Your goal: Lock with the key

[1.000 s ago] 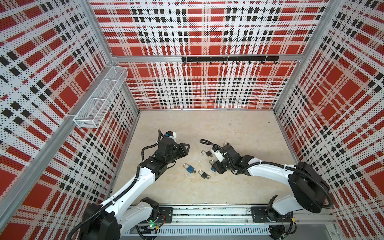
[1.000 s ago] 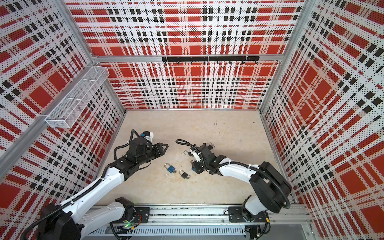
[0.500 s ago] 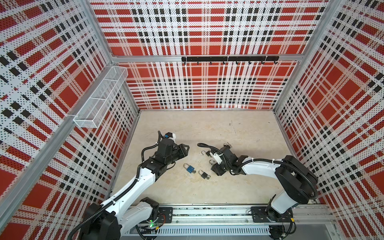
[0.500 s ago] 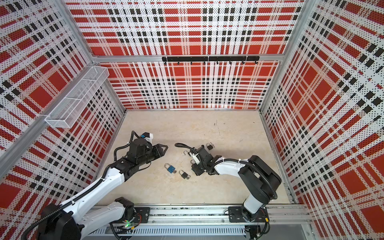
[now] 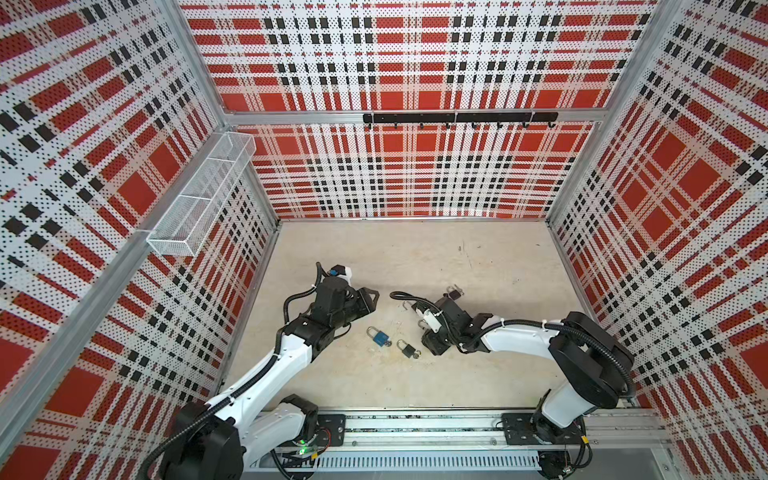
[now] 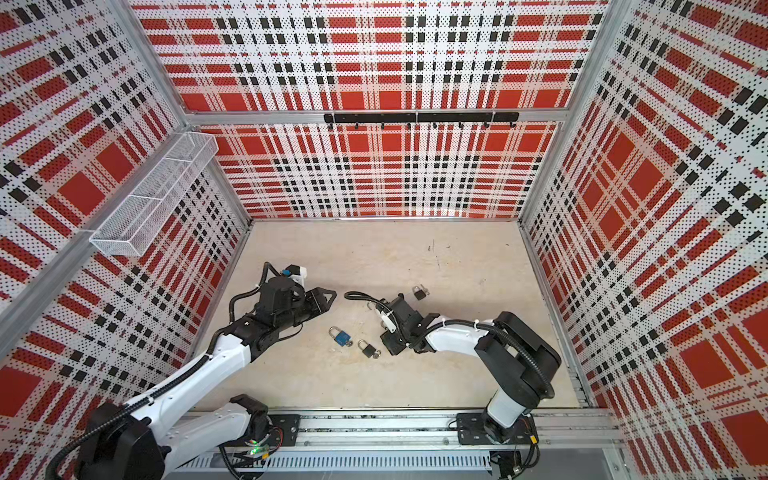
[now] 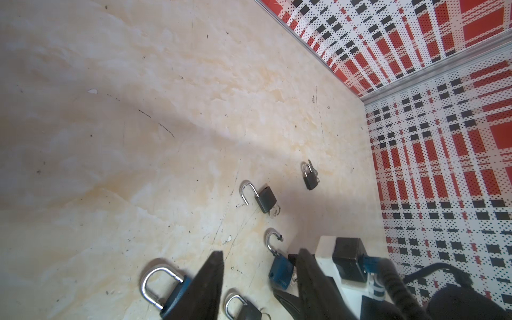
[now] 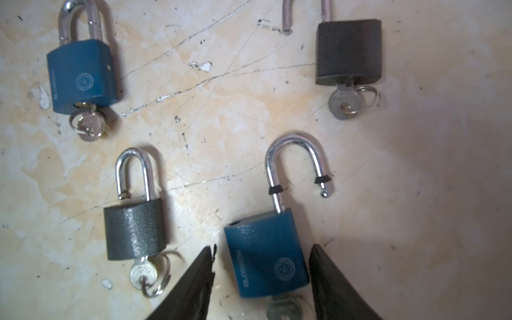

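Black fingers [image 8: 191, 288] of the right gripper [image 8: 261, 248] are standing apart on either side of the open blue padlock [image 8: 266, 255], straddling its body without pinching it, so the tool is holding nothing. That lock is lying flat on the marbled table [image 8: 429, 166], with its shackle [image 8: 296, 155] swung clear of the body and its key [image 8: 281, 309] sticking out of the keyhole, partly cut off at the frame edge. If the jaws are closing off-centre, one finger is likely to be pushing the smooth body sideways and spinning it rather than trapping it. A grip landing on the key could be tugging it out. Pressing the shackle down while its free end is sitting off its hole would be jamming it on the rim. Just beside, the grey padlock [image 8: 133, 230] is lying close to one finger and risks being nudged. Farther out, the left gripper [image 7: 260, 252] is hovering with jaws parted and empty, so nothing is bracing the lock.
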You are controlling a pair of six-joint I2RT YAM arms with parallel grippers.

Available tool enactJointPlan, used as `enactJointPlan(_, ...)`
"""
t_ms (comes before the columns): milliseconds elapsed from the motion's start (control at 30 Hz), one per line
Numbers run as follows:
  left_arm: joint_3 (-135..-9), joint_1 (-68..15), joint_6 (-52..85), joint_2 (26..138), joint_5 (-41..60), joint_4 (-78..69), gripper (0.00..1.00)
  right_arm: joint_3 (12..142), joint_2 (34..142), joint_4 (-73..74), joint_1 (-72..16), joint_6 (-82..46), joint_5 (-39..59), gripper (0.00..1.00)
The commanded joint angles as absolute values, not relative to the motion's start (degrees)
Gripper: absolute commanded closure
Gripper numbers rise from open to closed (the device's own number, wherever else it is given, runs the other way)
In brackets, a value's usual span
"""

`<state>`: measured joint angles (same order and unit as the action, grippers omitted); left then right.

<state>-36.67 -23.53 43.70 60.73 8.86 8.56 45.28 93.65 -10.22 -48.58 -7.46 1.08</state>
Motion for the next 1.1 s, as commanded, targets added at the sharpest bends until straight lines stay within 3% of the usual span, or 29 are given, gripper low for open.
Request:
enactJointPlan(0,-36.12,-22.85,44.30,60.38,9.37,7.07,0.54,47.48,94.92,-10.27,-49.65,-5.46,-1.87,0.46)
enactJointPlan(167,-35.95,-22.68,44.38,59.88,9.57,7.09,0.54,48.30,95.77,-11.03,-49.99,-5.19,-2.53,0.54)
enactJointPlan(467,-35.24,-22.43,44.56,59.33,9.84,7.02,0.53,49.91,97.96,-12.56,-51.05,-4.24,-4.11,0.51)
enactJointPlan(900,-34.98,-22.15,44.62,59.04,10.37,6.77,0.53,50.91,98.97,-14.41,-51.76,-4.04,-5.89,0.56)
enactJointPlan(1067,-34.72,-22.15,44.91,58.90,10.65,6.54,0.53,50.35,98.35,-14.04,-51.89,-4.04,-6.05,0.76)
